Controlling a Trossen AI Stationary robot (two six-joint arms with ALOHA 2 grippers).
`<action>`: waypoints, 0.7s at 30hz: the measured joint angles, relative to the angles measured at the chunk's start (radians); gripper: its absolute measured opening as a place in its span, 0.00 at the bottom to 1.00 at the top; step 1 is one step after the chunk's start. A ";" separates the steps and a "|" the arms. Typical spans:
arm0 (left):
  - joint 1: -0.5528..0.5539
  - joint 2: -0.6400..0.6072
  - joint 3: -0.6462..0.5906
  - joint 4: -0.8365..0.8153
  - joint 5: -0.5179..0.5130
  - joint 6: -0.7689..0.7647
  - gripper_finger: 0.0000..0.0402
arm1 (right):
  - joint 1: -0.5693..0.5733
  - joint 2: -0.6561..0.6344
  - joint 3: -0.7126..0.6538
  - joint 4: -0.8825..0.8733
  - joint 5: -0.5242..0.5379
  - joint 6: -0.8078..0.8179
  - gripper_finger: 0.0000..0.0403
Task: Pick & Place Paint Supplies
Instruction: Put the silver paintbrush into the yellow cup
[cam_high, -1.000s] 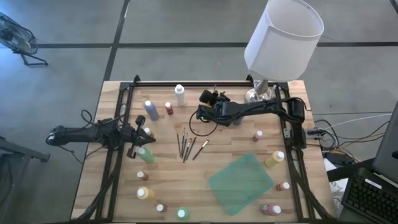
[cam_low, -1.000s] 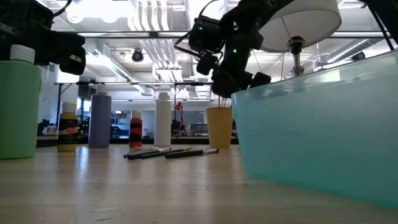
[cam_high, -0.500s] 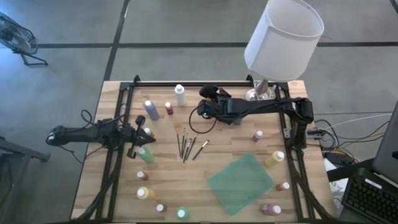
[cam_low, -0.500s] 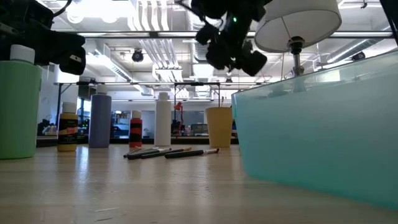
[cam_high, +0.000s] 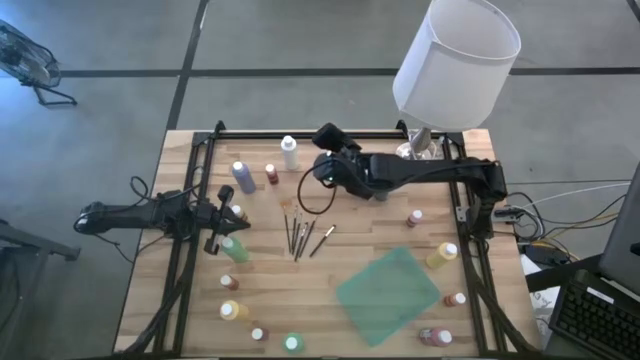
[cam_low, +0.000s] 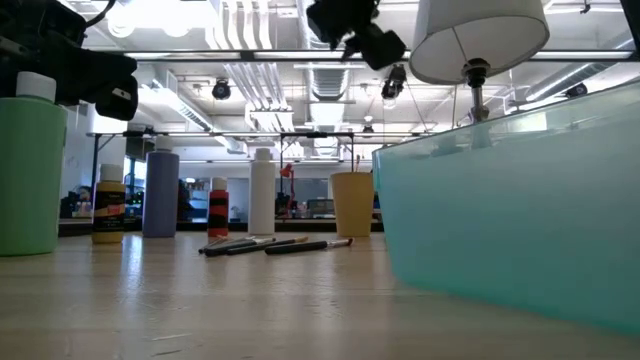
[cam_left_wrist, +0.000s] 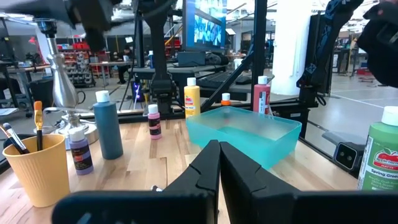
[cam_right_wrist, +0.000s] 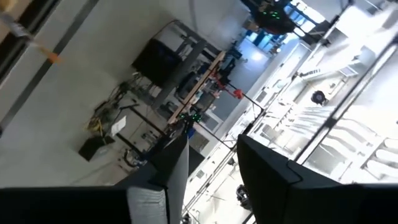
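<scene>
The left claw (cam_high: 222, 216) waits shut at the worktop's (cam_high: 350, 240) left edge, beside the green bottle (cam_high: 235, 249). The brushes (cam_high: 303, 236) lie untouched mid-worktop. The right claw (cam_high: 328, 137) has swung up and away from them, fingers (cam_right_wrist: 163, 163) parted, empty; no pick has begun.

Right hand (cam_high: 326, 137) raised, parted; left hand (cam_left_wrist: 219, 163) closed.

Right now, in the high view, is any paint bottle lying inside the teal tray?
No. The teal tray shows only its bare bottom, and the nearest bottles, such as the yellow bottle, stand on the table outside it.
</scene>
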 joint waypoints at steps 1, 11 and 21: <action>0.000 0.000 0.000 0.000 0.000 0.000 0.03 | 0.003 0.000 0.014 0.000 0.000 0.000 0.31; 0.000 0.000 0.000 0.000 0.000 0.000 0.03 | 0.004 0.000 0.132 0.001 -0.009 0.049 0.23; 0.000 0.000 0.000 0.000 0.000 0.000 0.03 | -0.002 0.000 0.200 0.005 -0.187 0.220 0.14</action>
